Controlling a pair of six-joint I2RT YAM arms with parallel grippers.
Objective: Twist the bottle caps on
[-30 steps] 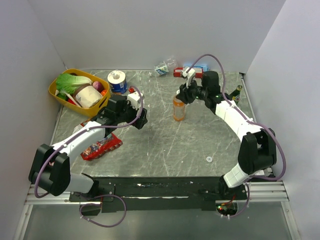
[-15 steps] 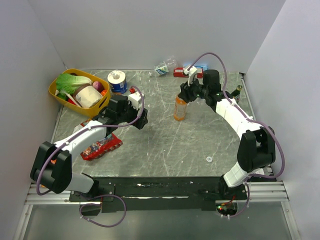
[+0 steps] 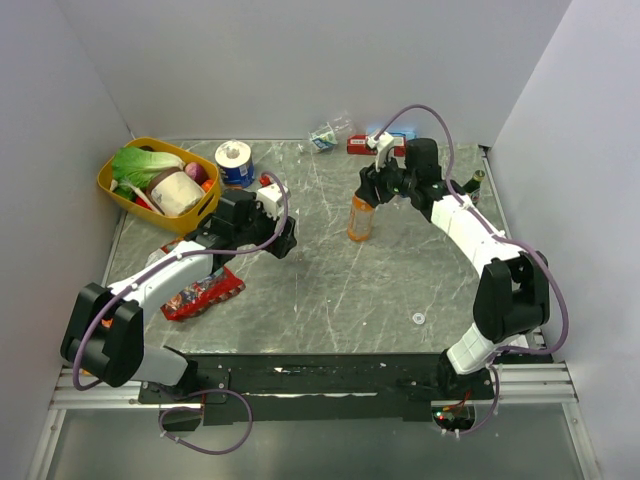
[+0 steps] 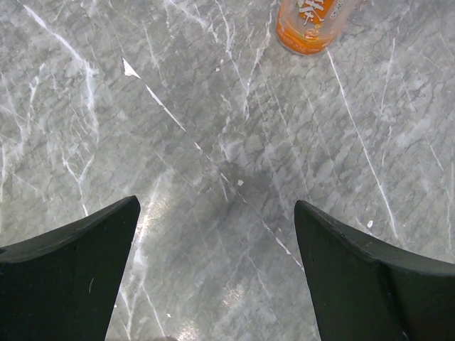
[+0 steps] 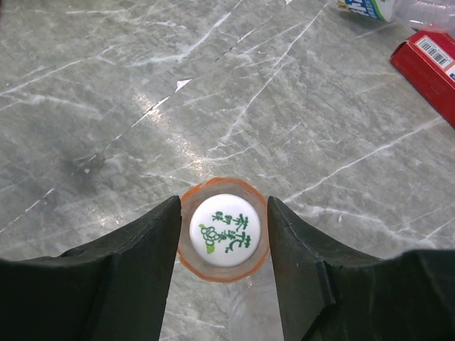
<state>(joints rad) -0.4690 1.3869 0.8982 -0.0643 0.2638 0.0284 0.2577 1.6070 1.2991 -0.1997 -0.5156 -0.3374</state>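
The bottle of orange drink [image 3: 360, 220] stands upright mid-table, with a white cap printed in green [image 5: 227, 229] sitting on its neck. My right gripper [image 3: 371, 192] hangs straight over it. In the right wrist view its jaws [image 5: 224, 199] straddle the cap, open, with a narrow gap on each side. My left gripper [image 3: 284, 239] is wide open over bare marble [image 4: 217, 202], and the orange bottle's base [image 4: 311, 25] shows at the top of its view. A small white cap [image 3: 418, 319] lies loose at the front right. The water bottle [image 3: 330, 133] lies on its side at the back.
A yellow basket [image 3: 106, 182] of groceries stands back left beside a toilet roll on a blue can [image 3: 235, 162]. A red snack packet [image 3: 203, 290] lies under the left arm. A red box [image 3: 360, 146] [image 5: 430, 60] is at the back, and a dark green glass bottle [image 3: 470, 187] stands at the right.
My right gripper's jaws have spread apart and come off the white cap, which stays on the orange bottle. The left arm has not moved.
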